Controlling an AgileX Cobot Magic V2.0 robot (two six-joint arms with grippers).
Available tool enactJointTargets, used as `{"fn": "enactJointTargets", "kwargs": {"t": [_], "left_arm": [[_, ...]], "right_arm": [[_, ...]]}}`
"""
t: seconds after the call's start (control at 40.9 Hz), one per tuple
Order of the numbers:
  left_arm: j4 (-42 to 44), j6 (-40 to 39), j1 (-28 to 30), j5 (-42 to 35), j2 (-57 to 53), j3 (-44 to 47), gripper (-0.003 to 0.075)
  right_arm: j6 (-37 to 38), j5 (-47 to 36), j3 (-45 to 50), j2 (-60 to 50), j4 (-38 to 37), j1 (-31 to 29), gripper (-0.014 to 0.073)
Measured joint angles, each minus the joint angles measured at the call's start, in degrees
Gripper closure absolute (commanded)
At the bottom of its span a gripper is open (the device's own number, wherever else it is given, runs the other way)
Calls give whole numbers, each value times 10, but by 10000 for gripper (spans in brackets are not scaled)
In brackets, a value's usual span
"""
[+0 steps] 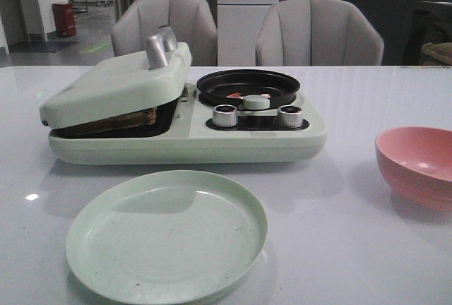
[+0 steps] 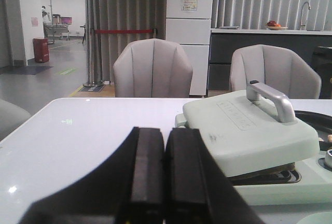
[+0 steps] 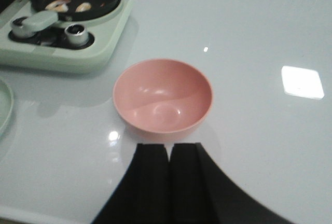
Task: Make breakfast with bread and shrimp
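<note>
Pink shrimp (image 3: 72,6) in pan, well beyond closed right gripper (image 3: 169,182).

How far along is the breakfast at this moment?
Done: bread sits under the part-lowered lid; shrimp lie in the black pan. In hand: nothing; left tool and right tool are shut and empty. Left: green plate and pink bowl hold nothing.
</note>
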Motion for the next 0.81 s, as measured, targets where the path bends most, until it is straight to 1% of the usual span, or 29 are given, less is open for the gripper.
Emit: {"fn": "enactJointTargets", "kwargs": {"t": [0.196,0.294,0.514,0.807], "left_arm": [[0,0,0,0,0,0,619],[0,0,0,0,0,0,619],[0,0,0,0,0,0,619],[0,-1,0,0,0,0,619]], "right_arm": [[0,-140,129,-77,0,-37,587],[0,-198,166,-89,0,-50,587],[0,-256,174,-91,0,-58,587],[0,-276,174,-91,35,-58,587]]}}
